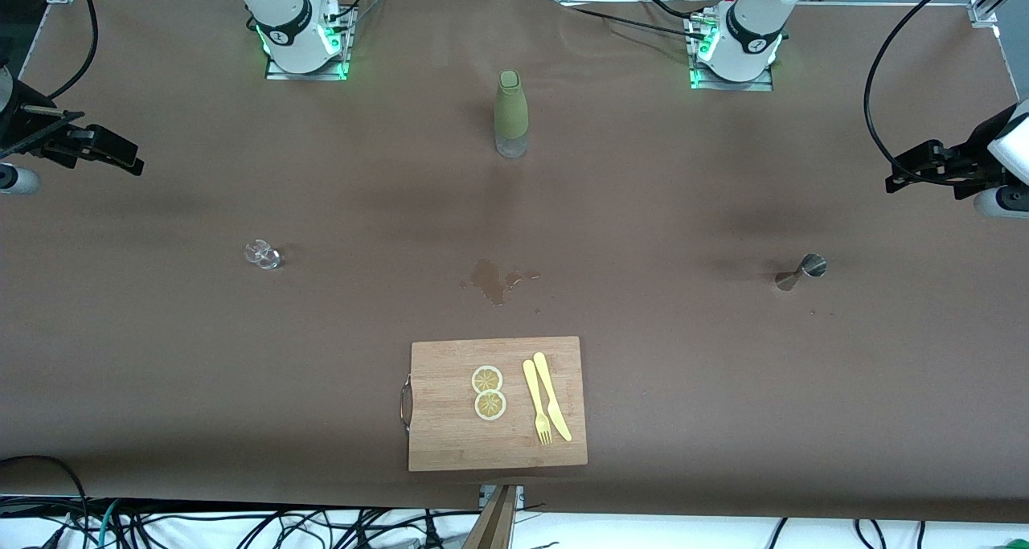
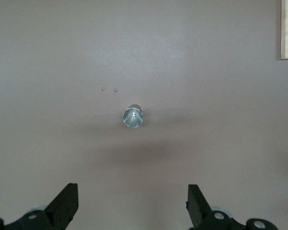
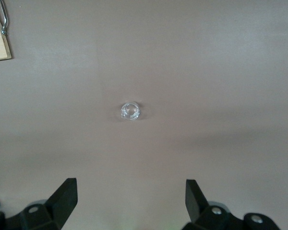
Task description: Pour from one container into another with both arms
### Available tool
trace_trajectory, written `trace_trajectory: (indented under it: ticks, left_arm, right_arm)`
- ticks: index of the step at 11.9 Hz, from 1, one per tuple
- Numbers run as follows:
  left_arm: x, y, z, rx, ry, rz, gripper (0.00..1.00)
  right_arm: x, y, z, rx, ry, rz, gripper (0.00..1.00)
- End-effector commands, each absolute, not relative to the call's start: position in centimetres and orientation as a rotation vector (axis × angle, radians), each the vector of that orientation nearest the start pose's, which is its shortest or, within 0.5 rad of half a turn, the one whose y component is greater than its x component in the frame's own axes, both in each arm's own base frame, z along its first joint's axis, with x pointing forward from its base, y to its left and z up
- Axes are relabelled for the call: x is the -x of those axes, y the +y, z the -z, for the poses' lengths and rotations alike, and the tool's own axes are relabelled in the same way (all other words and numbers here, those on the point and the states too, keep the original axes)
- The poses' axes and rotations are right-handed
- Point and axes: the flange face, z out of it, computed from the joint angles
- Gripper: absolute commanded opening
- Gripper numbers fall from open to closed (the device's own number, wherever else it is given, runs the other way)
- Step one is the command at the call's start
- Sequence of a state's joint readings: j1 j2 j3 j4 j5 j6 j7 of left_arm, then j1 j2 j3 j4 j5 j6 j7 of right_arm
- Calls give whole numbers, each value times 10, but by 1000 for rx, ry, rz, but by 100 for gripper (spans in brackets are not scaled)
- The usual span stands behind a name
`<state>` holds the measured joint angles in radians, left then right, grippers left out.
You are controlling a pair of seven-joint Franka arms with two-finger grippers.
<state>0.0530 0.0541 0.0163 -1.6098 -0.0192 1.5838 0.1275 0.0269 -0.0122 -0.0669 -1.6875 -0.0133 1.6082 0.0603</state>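
A small steel jigger (image 1: 802, 272) stands on the brown table toward the left arm's end; the left wrist view looks down into its cup (image 2: 133, 117). A small clear glass (image 1: 263, 254) stands toward the right arm's end, and it sits mid-frame in the right wrist view (image 3: 130, 111). My left gripper (image 1: 904, 175) hangs open and empty, high over the table's edge at its own end, its fingers wide apart (image 2: 133, 191). My right gripper (image 1: 120, 155) hangs over the table's edge at its own end, open and empty too (image 3: 131, 187).
A green-sleeved bottle (image 1: 510, 115) stands upright between the two arm bases. A wet spill (image 1: 494, 280) marks the table's middle. Nearer the camera lies a wooden cutting board (image 1: 450, 436) with two lemon slices (image 1: 488, 392), a yellow fork (image 1: 536, 404) and knife (image 1: 552, 396).
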Motion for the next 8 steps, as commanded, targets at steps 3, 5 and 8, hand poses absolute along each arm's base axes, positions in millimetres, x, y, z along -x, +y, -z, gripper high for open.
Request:
trace_trajectory:
  ticks: [3,5,8]
  left_arm:
    - [-564,33,-582,3129,87,-131,100]
    - [-564,34,-584,3129,94,-124,100]
    - [-563,32,-584,3129,97,-138,100]
  right_arm:
    - [-547,-27,-581,3130,140,-113,100]
    - [-547,-27,-581,3130,137,-113,100]
    - [-547,-27,-581,3130,137,-113,100]
